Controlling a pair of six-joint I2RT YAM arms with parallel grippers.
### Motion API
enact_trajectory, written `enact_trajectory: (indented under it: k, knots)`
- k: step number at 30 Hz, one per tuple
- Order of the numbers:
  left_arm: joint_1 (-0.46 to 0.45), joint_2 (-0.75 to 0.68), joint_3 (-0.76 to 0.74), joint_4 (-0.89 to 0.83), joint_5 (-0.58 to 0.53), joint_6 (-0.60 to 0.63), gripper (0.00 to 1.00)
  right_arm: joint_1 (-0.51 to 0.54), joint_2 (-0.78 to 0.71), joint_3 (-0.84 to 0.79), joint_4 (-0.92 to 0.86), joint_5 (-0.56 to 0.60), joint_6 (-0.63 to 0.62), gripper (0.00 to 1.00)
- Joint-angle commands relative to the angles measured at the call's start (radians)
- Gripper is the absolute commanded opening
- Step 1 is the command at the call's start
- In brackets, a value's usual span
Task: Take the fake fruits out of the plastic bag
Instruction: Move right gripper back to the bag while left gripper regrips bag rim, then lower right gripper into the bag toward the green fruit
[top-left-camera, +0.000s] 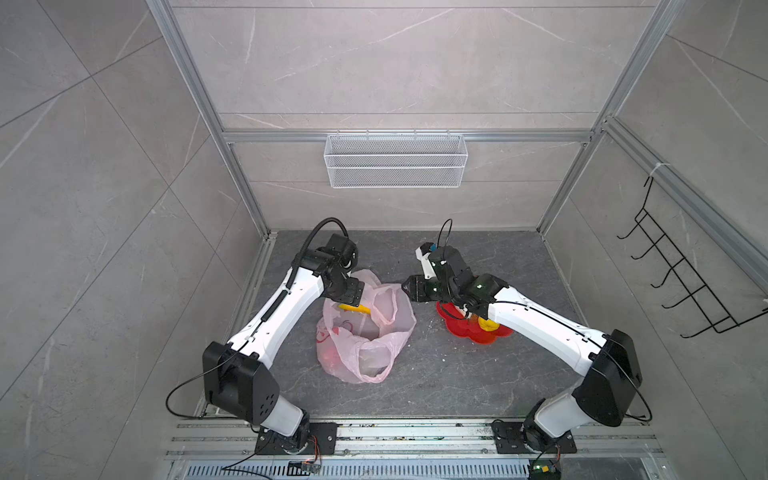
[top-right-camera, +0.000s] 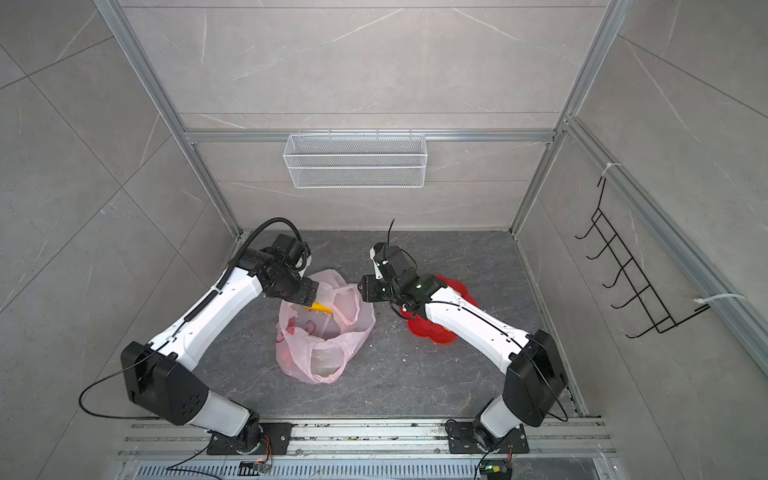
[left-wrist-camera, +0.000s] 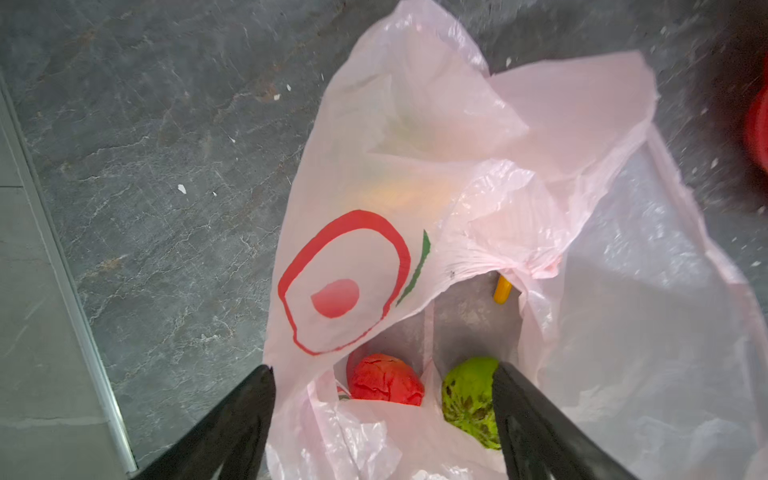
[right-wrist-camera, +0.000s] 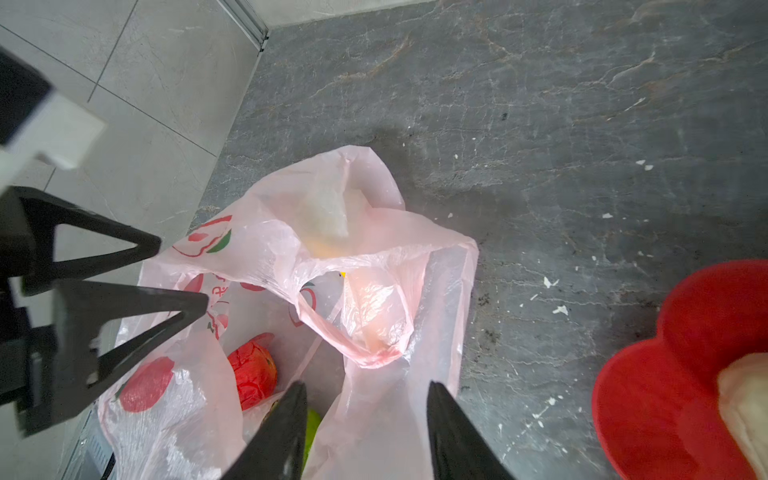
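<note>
Partly done, we have a yellow fruit in the red dish right of centre, yet apple, green ball and banana lie in the central plastic bag, left gripper spread wide above, right gripper half-spread astride its rim

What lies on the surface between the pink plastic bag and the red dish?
Nothing stands between the plastic bag and the red dish. The right wrist view shows only bare dark stone surface with small white specks between them.

Top views overhead, wrist views close above bag
</note>
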Motion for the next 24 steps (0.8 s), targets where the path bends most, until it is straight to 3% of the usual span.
enact_trajectory:
  k: [1, 11, 13, 17, 19, 24]
  knots:
    - [0.027, 0.030, 0.056, -0.063, 0.027, 0.122, 0.80, 0.001, -0.042, -0.027, -0.009, 0.022, 0.006, 0.49]
    - [0.034, 0.121, 0.058, 0.017, -0.083, 0.160, 0.66, 0.008, -0.050, -0.063, 0.018, -0.004, 0.032, 0.48]
    - [0.033, 0.137, 0.058, 0.022, -0.075, 0.155, 0.56, 0.016, -0.044, -0.058, 0.018, -0.014, 0.029, 0.47]
    - [0.034, 0.142, 0.033, 0.054, -0.057, 0.140, 0.21, 0.054, -0.022, -0.041, 0.026, -0.027, 0.018, 0.47]
    - [0.034, 0.130, 0.016, 0.074, -0.056, 0.124, 0.09, 0.086, 0.004, -0.023, 0.036, -0.031, 0.014, 0.47]
    - [0.033, 0.078, -0.024, 0.136, -0.058, 0.066, 0.00, 0.159, 0.099, 0.030, 0.072, -0.027, 0.034, 0.47]
